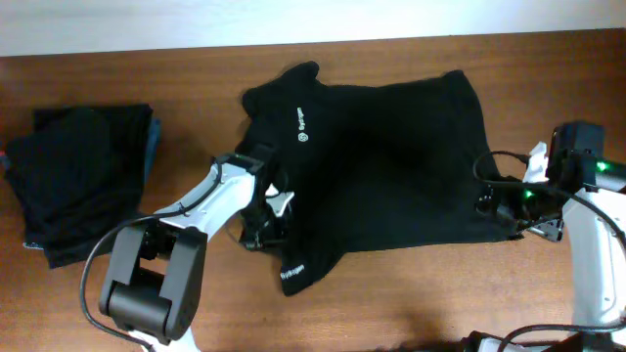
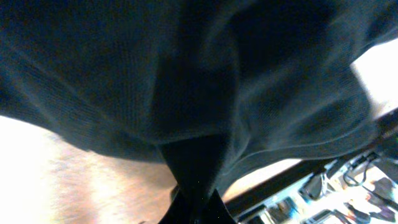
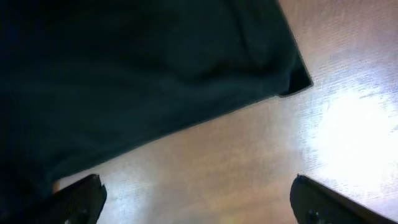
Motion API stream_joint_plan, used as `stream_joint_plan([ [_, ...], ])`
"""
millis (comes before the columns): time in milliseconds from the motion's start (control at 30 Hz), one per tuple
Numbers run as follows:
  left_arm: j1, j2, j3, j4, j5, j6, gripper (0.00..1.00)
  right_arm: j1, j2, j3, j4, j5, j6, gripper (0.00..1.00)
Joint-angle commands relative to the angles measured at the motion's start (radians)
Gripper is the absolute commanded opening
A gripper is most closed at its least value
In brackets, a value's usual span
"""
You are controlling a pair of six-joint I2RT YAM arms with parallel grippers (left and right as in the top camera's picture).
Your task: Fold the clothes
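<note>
A black shirt (image 1: 391,166) with a small white logo lies spread on the wooden table (image 1: 411,293), its lower left part bunched. My left gripper (image 1: 266,217) is shut on a pinch of the shirt's left edge, seen as dark fabric (image 2: 186,93) rising from the jaws in the left wrist view. My right gripper (image 1: 504,210) is open and empty at the shirt's right edge; its fingers (image 3: 196,202) hover over bare wood just below the shirt's hem (image 3: 155,81). A folded dark stack (image 1: 83,181) with a teal-blue edge sits at far left.
The table's far edge meets a white wall (image 1: 196,24) at the top. Bare wood lies along the front of the table (image 1: 391,303). Cables (image 1: 499,161) loop by the right arm.
</note>
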State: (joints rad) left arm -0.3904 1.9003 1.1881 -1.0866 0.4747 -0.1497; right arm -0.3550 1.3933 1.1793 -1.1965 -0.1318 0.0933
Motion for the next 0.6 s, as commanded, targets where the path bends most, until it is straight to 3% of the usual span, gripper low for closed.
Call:
stream_joint_plan([
  [0, 0.003, -0.035, 0.072, -0.014, -0.056, 0.035, 0.01, -0.008, 0.034, -0.004, 0.038, 0.014, -0.006, 1.0],
  [133, 0.003, -0.035, 0.085, -0.015, -0.056, 0.035, 0.01, -0.008, 0.112, -0.005, 0.061, 0.114, 0.055, 1.0],
  [567, 0.003, -0.035, 0.085, -0.014, -0.058, 0.035, 0.02, -0.053, 0.381, -0.005, 0.147, 0.154, 0.13, 0.99],
])
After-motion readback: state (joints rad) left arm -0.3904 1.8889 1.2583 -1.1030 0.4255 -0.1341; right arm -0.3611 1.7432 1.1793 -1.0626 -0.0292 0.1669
